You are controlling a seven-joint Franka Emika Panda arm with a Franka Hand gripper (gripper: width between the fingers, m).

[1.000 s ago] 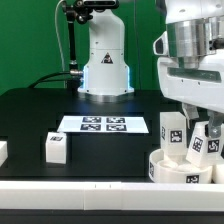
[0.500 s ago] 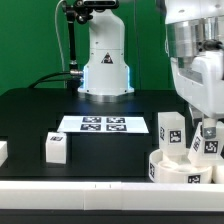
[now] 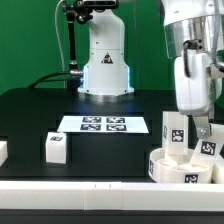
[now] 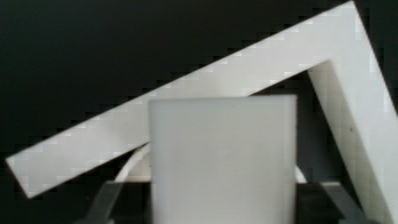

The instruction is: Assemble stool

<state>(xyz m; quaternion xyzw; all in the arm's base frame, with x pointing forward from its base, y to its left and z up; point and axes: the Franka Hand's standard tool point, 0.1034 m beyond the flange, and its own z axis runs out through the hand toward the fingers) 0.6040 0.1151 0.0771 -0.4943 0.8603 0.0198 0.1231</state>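
Observation:
The round white stool seat [image 3: 166, 166] lies at the exterior view's lower right. One tagged leg [image 3: 173, 129] stands upright on it. My gripper [image 3: 205, 134] hangs over the seat's right side, shut on a second leg [image 3: 208, 147] whose lower end reaches the seat; whether it is seated I cannot tell. In the wrist view that leg [image 4: 221, 148] fills the gap between the dark fingers [image 4: 118, 196] of my gripper [image 4: 222, 208]. A third leg [image 3: 56, 147] lies loose on the black table to the left.
The marker board [image 3: 103, 124] lies mid-table before the white robot base [image 3: 105, 62]. A long white rail [image 3: 90, 186] runs along the front edge. White rails meet in a corner [image 4: 267, 72] behind the held leg. A white piece [image 3: 2, 152] sits at the left edge.
The hand has turned about its upright axis over the seat, and the held leg has stayed in about the same place. The jaws stay shut on it.

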